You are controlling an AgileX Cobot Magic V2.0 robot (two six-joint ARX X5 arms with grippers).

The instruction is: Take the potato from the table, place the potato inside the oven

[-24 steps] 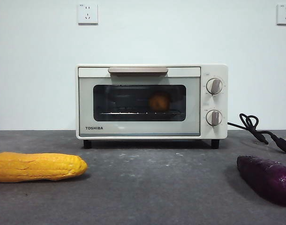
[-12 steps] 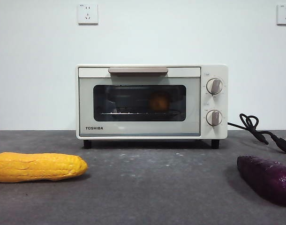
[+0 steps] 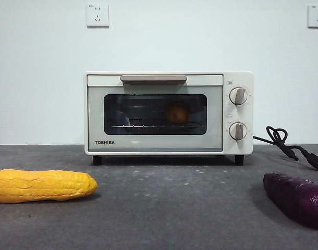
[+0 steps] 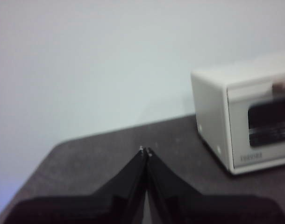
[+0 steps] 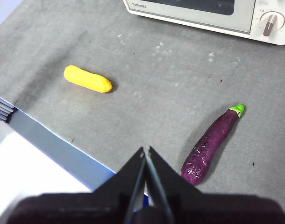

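One potato (image 3: 177, 113) is sitting on the rack inside the TOSHIBA toaster oven (image 3: 168, 112), showing orange through the dark glass behind a door that is closed. You are looking at a task that seems finished, so the risk now is needless motion. The left gripper (image 4: 145, 150) is hanging beside the oven, fingers pressed together; the right gripper (image 5: 146, 150), also pinched empty, is hovering over the table (image 3: 164, 208) near the purple eggplant (image 5: 211, 144). Swinging either arm low could be knocking it or the corn cob (image 3: 43, 185) off.
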